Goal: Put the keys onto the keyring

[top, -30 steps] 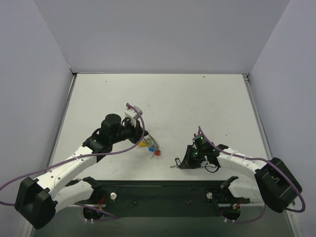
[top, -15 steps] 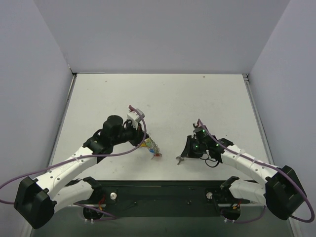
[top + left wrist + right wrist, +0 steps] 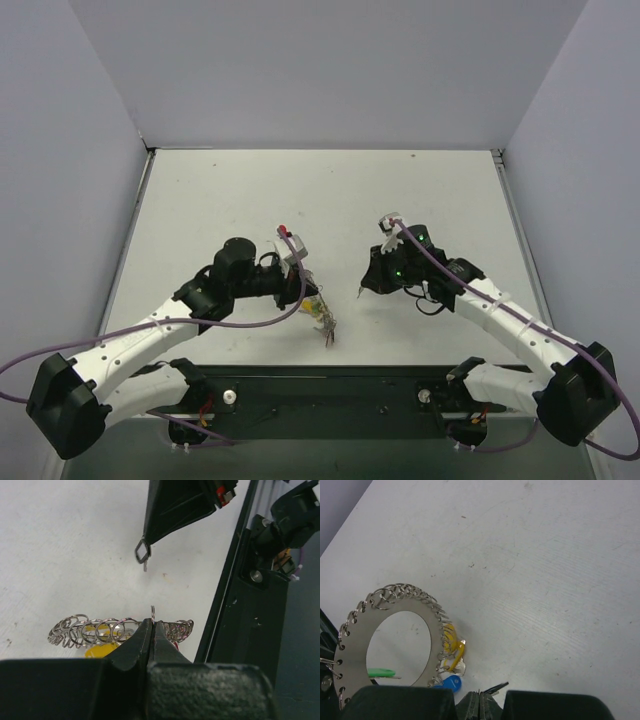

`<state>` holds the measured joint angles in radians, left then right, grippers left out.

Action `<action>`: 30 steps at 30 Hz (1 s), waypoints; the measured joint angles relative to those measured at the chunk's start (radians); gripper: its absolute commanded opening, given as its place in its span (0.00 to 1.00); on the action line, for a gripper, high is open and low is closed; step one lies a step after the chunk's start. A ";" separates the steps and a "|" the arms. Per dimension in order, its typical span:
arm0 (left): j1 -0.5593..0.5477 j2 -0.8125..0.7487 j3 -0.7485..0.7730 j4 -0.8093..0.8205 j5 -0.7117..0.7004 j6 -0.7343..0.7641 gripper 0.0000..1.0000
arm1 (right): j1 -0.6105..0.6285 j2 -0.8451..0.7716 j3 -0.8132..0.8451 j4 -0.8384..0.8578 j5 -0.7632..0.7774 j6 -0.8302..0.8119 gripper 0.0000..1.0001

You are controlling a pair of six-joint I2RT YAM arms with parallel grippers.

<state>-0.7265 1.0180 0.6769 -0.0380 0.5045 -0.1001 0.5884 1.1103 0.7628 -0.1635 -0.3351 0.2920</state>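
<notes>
My left gripper (image 3: pixel 312 300) is shut on one small loop of the keyring (image 3: pixel 318 310) and holds it above the table. In the left wrist view the keyring (image 3: pixel 100 629) shows edge-on beyond the closed gripper (image 3: pixel 152 625), with a yellow key (image 3: pixel 100 650) hanging on it. In the right wrist view the keyring (image 3: pixel 355 645) is a grey ring edged with wire loops. It carries a yellow key (image 3: pixel 451 642), a blue key (image 3: pixel 451 682) and a green key (image 3: pixel 380 672). My right gripper (image 3: pixel 366 288) is shut on a black key (image 3: pixel 495 687), just right of the ring and apart from it.
The white table (image 3: pixel 330 190) has grey walls on three sides. A black rail (image 3: pixel 330 385) with the arm bases runs along the near edge. It also shows in the left wrist view (image 3: pixel 235 630), close to the ring.
My left gripper has carried the keyring right and toward the near edge. My right gripper has lifted the black key and moved it away from the near edge, level with the ring.
</notes>
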 measured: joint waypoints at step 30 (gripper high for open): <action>-0.140 -0.026 -0.220 0.407 0.138 0.194 0.00 | -0.018 0.039 0.049 0.100 -0.618 -0.077 0.00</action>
<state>-0.8669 0.9924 0.4572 0.3687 0.6430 0.0937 0.5701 1.1492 0.8116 -0.0631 -0.9535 0.2153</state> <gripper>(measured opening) 0.025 0.024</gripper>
